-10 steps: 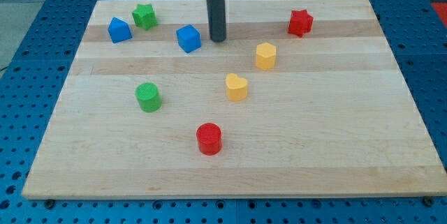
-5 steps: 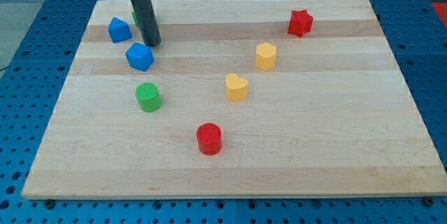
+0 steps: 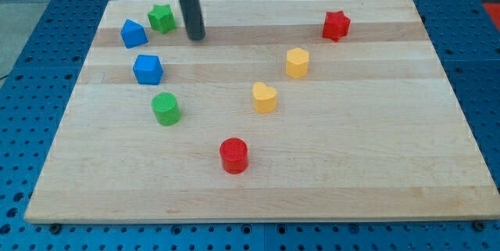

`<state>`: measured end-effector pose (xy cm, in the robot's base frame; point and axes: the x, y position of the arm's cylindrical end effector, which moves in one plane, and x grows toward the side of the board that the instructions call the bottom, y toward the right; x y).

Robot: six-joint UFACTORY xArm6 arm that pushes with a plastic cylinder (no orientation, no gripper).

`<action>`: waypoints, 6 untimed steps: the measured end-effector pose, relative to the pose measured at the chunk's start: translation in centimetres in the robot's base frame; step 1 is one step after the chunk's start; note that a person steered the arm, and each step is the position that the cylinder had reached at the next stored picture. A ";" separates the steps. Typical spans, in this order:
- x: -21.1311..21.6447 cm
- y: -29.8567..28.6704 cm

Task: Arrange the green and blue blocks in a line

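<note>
My tip (image 3: 196, 37) rests on the board near the view's top left, just right of the green star-shaped block (image 3: 162, 18). A blue block with a peaked top (image 3: 133, 33) lies left of that green block. A blue cube (image 3: 148, 69) sits below them, and a green cylinder (image 3: 166, 109) lies just below the cube. The tip touches no block; the blue cube is down and to its left.
A red star-shaped block (image 3: 336, 25) is at the view's top right. A yellow hexagonal block (image 3: 297, 62) and a yellow heart-shaped block (image 3: 265, 97) sit mid-board. A red cylinder (image 3: 233, 155) lies toward the view's bottom. The wooden board (image 3: 375, 165) rests on a blue pegboard.
The tip swept left, pushing the blue cube from the top centre down-left to above the green cylinder, then drew back up and to the right, uncovering the green star.
</note>
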<state>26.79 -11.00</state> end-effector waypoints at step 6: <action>1.3 -1.7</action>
<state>28.13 -12.74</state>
